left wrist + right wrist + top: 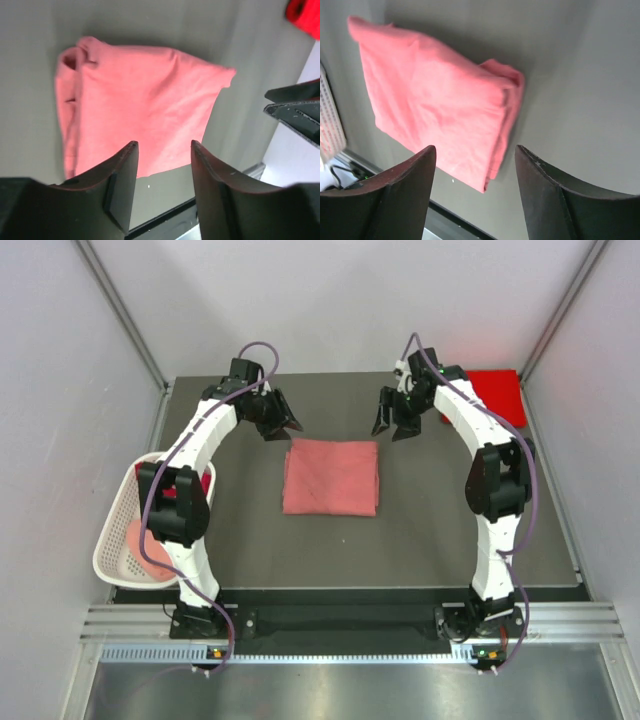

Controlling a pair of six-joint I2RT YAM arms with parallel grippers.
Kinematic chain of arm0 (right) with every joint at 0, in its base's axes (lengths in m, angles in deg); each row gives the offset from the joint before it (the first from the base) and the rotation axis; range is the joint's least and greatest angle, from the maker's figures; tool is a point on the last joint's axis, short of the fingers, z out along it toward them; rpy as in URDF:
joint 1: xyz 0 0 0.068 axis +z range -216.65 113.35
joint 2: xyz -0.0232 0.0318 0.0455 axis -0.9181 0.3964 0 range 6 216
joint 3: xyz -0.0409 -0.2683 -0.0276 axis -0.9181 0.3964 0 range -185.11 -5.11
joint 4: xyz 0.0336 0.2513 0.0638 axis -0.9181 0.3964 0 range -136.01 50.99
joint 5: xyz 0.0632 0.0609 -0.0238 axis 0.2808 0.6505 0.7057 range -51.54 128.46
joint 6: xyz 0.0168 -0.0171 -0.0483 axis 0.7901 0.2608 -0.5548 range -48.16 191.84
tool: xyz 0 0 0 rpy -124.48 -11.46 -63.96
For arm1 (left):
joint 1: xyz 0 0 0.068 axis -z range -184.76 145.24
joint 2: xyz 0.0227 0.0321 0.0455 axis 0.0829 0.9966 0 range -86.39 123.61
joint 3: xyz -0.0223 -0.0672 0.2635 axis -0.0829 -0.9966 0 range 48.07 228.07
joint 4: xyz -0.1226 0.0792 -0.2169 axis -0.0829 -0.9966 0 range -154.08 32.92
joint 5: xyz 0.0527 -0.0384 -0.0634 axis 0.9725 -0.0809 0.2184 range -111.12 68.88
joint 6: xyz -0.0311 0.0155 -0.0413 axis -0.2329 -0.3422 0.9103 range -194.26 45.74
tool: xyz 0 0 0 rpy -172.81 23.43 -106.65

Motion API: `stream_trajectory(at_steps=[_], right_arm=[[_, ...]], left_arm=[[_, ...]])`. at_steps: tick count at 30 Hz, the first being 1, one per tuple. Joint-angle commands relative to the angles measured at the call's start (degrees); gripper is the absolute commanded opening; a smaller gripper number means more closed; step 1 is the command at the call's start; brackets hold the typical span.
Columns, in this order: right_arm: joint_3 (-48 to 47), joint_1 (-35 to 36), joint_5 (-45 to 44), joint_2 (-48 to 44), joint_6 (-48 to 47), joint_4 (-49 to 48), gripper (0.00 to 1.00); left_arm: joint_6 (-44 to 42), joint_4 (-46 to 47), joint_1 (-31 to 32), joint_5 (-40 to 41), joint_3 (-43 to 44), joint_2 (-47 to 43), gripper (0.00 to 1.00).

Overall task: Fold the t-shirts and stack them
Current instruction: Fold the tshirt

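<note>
A salmon pink t-shirt [331, 477] lies folded into a square at the middle of the table; it also shows in the left wrist view [140, 115] and the right wrist view [440, 107]. A bright red t-shirt [497, 394] lies folded at the back right corner, and shows in the left wrist view [303, 14]. My left gripper [285, 423] is open and empty above the table behind the pink shirt's left corner. My right gripper [394, 428] is open and empty behind its right corner. More shirts lie in the basket, pale pink [142, 545] and red [166, 490].
A white slotted basket [113, 537] stands at the table's left edge beside the left arm. Grey walls close in the table on both sides and behind. The right gripper's fingers [295, 112] show at the right of the left wrist view.
</note>
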Motion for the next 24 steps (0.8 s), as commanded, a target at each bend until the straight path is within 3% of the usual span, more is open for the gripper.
stream_trajectory(at_steps=[1, 4, 8, 14, 21, 24], right_arm=[[0.0, 1.5, -1.4, -1.6, -3.3, 0.0, 0.65], [0.3, 1.4, -1.0, -0.8, -4.9, -2.0, 0.70], [0.1, 1.6, 0.7, 1.2, -7.2, -5.2, 0.73], [-1.5, 2.2, -0.4, 3.7, -10.3, -7.1, 0.78], [-3.0, 2.5, 1.8, 7.7, -9.7, -8.8, 0.75], [-4.5, 2.5, 3.8, 9.5, -8.9, -8.7, 0.67]], left_arm=[[0.6, 8.5, 0.8, -5.8, -4.5, 0.3, 0.52], [-7.8, 11.2, 1.1, -1.8, -4.7, 0.9, 0.59], [-17.9, 7.8, 0.6, -0.1, 2.5, 6.3, 0.64], [-26.5, 5.7, 0.5, 3.7, 6.9, 10.6, 0.66], [-26.7, 7.3, -0.2, -0.9, 7.3, 13.1, 0.67], [-26.2, 7.9, -0.2, -2.4, 7.7, 14.3, 0.67]])
